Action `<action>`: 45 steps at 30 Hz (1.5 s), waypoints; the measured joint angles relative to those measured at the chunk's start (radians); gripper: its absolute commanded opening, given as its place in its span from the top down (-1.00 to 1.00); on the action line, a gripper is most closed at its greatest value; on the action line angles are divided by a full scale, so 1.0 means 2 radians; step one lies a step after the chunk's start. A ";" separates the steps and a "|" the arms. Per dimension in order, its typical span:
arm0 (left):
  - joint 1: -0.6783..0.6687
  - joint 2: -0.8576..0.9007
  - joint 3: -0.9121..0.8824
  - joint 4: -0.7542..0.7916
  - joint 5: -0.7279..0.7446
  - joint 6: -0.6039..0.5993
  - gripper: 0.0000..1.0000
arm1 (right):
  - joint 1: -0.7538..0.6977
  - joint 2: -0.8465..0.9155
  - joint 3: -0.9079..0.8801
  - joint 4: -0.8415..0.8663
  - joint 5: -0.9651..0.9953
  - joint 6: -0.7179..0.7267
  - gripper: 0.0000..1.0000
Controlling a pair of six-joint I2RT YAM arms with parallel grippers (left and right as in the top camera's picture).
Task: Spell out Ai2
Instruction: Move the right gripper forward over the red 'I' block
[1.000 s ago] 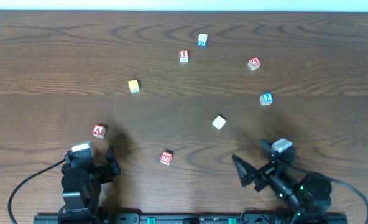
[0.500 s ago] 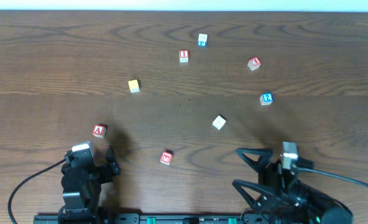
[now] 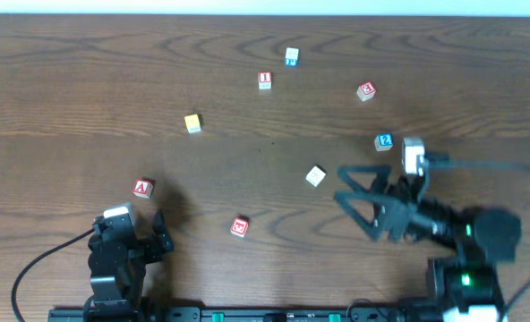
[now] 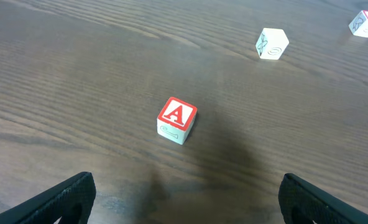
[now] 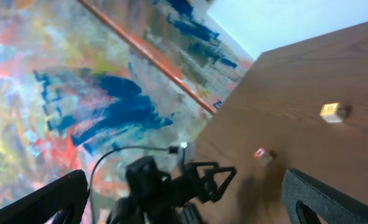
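A dark brown wood-grain table (image 3: 68, 98) fills the overhead view under even light, with a thin pale strip (image 3: 265, 7) beyond its far edge. The tilted right wrist view shows a painted surface (image 5: 78, 106) of blue, red and yellow strokes, bordered by an orange-brown band (image 5: 153, 56), beside a pale blue-white wall (image 5: 283, 25).

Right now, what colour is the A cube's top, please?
Red; the A cube shows best in the left wrist view.
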 measured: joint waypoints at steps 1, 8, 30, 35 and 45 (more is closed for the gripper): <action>0.000 0.000 0.000 0.000 0.000 0.000 -0.91 | 0.000 0.023 0.010 0.000 -0.002 -0.008 -0.98; 0.000 0.000 0.000 0.000 0.000 0.000 -0.91 | 0.000 0.152 0.074 0.000 -0.006 -0.065 -0.99; 0.000 0.000 0.000 -0.001 0.000 0.000 -0.91 | 0.134 0.536 0.454 -0.221 0.328 -0.340 -0.98; 0.000 0.000 0.000 -0.001 0.000 0.000 -0.91 | 0.167 0.617 0.542 -0.220 0.433 -0.368 -0.99; 0.000 0.000 0.000 0.000 0.000 0.000 -0.91 | 0.211 0.769 0.594 -0.228 0.533 -0.380 -0.99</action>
